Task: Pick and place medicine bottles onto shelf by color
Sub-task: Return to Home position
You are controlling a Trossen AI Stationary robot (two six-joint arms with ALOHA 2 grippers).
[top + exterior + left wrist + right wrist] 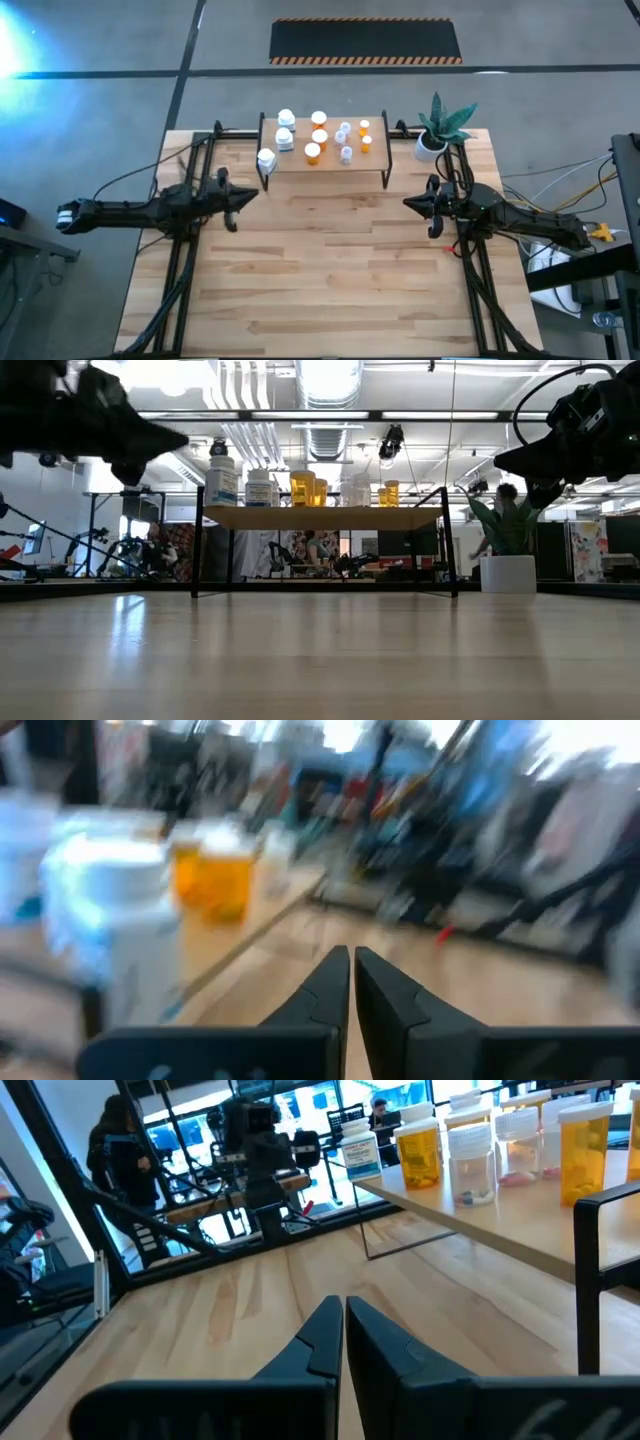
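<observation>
Bottles (318, 135) all appear grouped by color on the shelf (330, 172) at the surface's (330, 270) far edge; nothing looks left to place. Left tool (248, 194) and right tool (412, 203), both pressed together and empty, hang beside the shelf's front corners.

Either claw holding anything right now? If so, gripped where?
Nothing held. The left claw and right claw are both shut and empty, close to the shelf.

From where I stand, the white medicine bottles (357, 1132) on the shelf (520, 1230) carry printed labels (360, 1156), all too small to read.
</observation>
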